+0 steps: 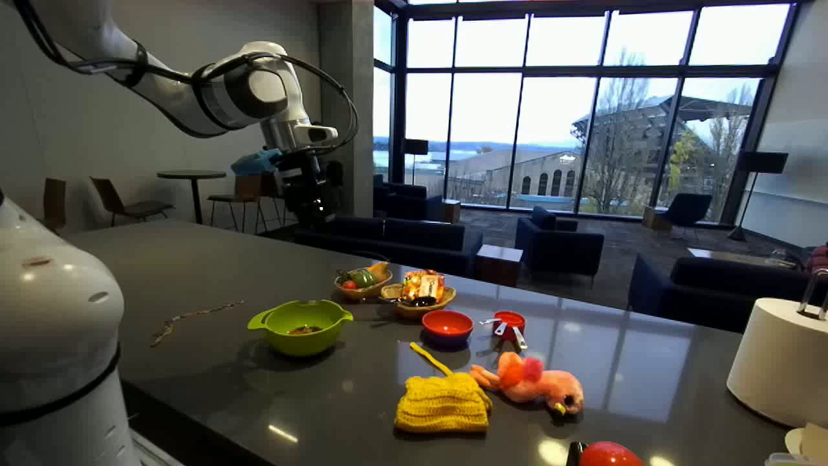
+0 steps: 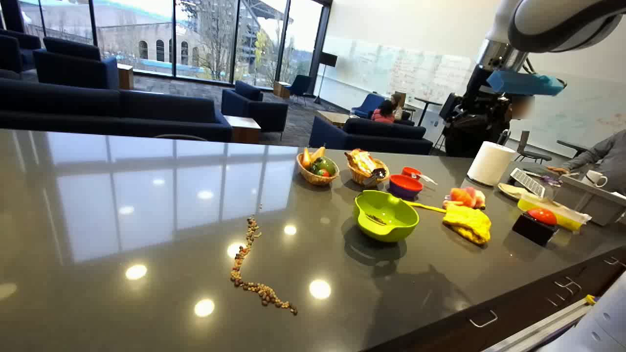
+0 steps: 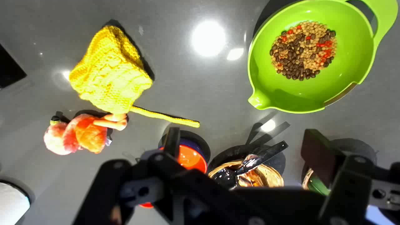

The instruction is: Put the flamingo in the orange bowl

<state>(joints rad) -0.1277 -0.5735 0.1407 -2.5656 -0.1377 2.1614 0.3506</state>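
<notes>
The flamingo, a pink and orange plush toy, lies on its side on the dark counter, beside the yellow knitted piece. It shows in both exterior views (image 1: pixel 553 387) (image 2: pixel 469 196) and at the left of the wrist view (image 3: pixel 90 134). The orange bowl, orange-red inside and purple outside, stands upright in both exterior views (image 1: pixel 447 321) (image 2: pixel 405 185); in the wrist view (image 3: pixel 191 157) a finger partly hides it. My gripper (image 3: pixel 245 147) is open and empty, its fingers wide apart. It hangs high above the counter in both exterior views (image 1: pixel 317 210) (image 2: pixel 477 134), apart from everything.
The yellow knitted piece (image 1: pixel 443 408) has a strap reaching toward the orange bowl. A lime-green bowl (image 3: pixel 290 101) holds beans. Two baskets (image 1: pixel 365 292) (image 1: pixel 417 312) stand behind; one has a black utensil. Red measuring cups (image 1: pixel 510 321), a paper roll (image 2: pixel 490 164) and a red button (image 2: pixel 542 216) are nearby.
</notes>
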